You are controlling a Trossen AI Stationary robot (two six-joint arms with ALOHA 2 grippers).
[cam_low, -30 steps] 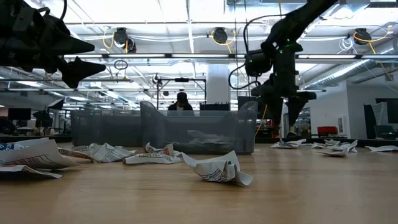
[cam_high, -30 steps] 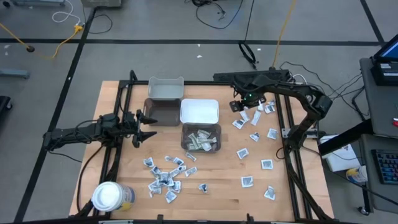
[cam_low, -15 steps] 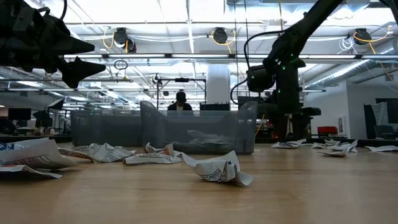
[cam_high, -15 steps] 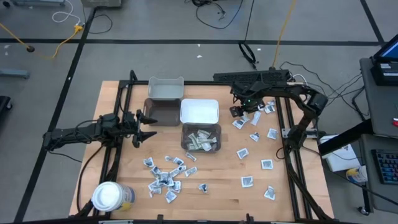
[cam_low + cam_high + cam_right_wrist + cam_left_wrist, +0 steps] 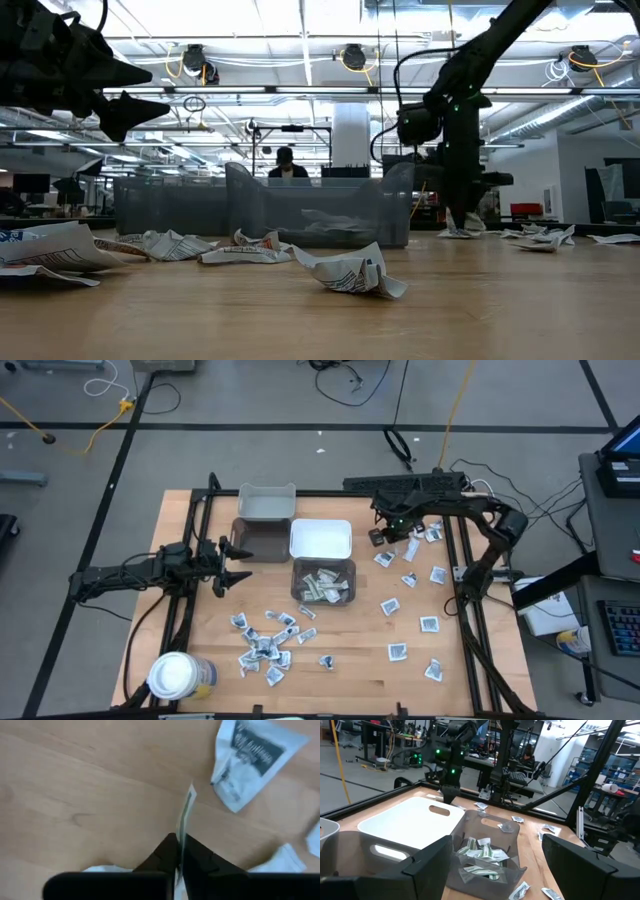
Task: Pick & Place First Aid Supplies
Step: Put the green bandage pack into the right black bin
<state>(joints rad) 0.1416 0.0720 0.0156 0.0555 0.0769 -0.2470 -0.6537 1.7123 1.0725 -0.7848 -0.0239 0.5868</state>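
One narrow pale-green strip [image 5: 186, 815], pinched edge-on in the closed right tool [image 5: 178, 851], low over the table [image 5: 200, 660] at about 1 o'clock from the clear bin [image 5: 323, 581]. Risk: hold is thin and near the strip's end; a quick lift or swing could let it slide out. Risk: neighbouring white packet [image 5: 252, 760] lies near and may be dragged along. Left tool [image 5: 228, 562] waits at the bin's 9 o'clock, fingers spread, empty.

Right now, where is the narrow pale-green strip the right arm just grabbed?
The narrow pale-green strip is pinched edge-on in the right gripper, just above the wooden table, right of the white rectangular bin.
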